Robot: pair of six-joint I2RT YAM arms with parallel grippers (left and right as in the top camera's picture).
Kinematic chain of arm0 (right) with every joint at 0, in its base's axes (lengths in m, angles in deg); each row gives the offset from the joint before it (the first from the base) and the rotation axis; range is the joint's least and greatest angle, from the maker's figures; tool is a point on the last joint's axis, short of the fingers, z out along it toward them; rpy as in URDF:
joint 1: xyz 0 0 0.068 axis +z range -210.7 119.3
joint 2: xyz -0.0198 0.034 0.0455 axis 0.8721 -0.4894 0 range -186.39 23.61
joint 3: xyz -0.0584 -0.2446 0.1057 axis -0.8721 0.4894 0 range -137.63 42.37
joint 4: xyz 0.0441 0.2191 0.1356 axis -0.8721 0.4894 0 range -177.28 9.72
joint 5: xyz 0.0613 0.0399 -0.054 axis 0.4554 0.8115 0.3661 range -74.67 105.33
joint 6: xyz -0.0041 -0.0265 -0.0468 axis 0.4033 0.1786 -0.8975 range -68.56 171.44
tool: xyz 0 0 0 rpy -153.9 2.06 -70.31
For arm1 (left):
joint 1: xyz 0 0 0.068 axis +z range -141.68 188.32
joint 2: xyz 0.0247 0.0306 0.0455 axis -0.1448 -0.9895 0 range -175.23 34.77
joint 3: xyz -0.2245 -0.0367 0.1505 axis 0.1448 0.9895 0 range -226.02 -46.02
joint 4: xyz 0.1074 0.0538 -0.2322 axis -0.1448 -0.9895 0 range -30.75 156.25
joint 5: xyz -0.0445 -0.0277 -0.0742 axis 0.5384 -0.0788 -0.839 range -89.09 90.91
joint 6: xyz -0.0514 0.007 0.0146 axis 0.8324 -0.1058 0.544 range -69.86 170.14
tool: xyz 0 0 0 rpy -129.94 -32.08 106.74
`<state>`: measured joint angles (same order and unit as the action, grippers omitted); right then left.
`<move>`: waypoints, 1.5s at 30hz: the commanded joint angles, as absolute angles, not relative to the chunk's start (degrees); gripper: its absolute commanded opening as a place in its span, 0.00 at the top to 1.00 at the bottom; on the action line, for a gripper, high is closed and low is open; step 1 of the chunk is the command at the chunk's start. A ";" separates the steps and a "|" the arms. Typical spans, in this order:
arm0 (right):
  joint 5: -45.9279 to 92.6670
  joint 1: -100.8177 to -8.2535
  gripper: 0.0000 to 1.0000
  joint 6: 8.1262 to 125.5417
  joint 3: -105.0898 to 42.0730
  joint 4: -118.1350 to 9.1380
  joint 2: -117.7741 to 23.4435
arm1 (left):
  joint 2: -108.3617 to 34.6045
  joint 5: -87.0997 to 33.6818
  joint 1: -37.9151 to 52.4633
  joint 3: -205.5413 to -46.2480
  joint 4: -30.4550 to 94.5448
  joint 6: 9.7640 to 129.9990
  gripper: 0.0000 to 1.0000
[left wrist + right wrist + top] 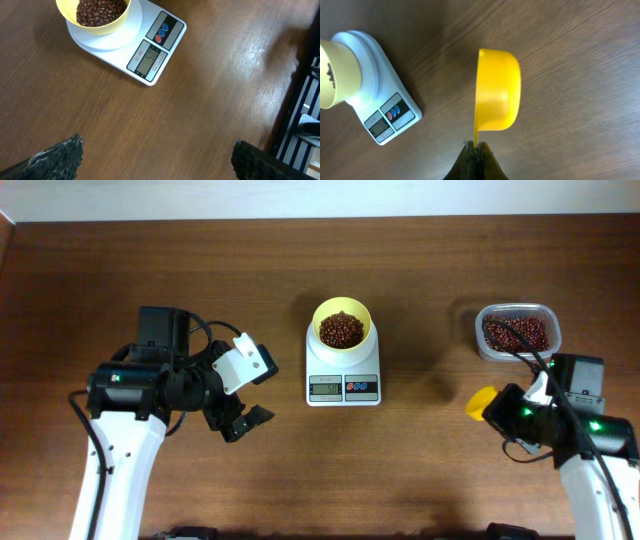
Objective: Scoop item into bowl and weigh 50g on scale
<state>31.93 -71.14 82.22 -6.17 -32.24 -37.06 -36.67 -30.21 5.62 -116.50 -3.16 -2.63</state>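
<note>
The pale-yellow bowl [364, 316] stands on the white scale [343, 372] at mid-table, with a heap of dark reddish-brown beans [341, 330] inside. In the left wrist view the bowl [102, 29], its beans [97, 10] and the scale [150, 55] lie far ahead. My left gripper [258, 392] hovers left of the scale, open and empty, its fingertips [60, 157] wide apart. My right gripper [498, 411] is shut on the thin handle of an orange-yellow scoop [497, 92], held on its side above bare table. The scoop's inside is hidden.
A clear plastic tub [481, 330] with more beans [516, 332] stands at the back right, just beyond my right arm. In the right wrist view the scale [380, 107] and bowl [337, 75] are off to the left.
</note>
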 commanded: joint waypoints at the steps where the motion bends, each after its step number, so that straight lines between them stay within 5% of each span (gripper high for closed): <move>1: 37.87 -70.83 0.96 83.47 -3.65 -34.31 -39.83 | -35.82 -31.01 5.97 -116.34 -3.20 -3.31 0.01; 19: 37.22 -70.83 0.96 83.23 -3.52 -35.58 -41.43 | -35.82 -31.01 5.97 -116.34 -3.20 -3.31 0.01; 23: 37.22 -70.83 0.90 83.03 -3.48 -33.55 -41.43 | -35.82 -31.01 5.97 -116.34 -3.20 -3.31 0.01; 36: 56.87 -70.94 0.96 61.24 9.48 -46.64 -41.43 | -35.82 -31.01 5.97 -116.34 -3.20 -3.31 0.01; 45: 50.64 -70.94 0.96 60.08 9.70 -41.22 -41.43 | -35.82 -31.01 5.97 -116.34 -3.20 -3.31 0.01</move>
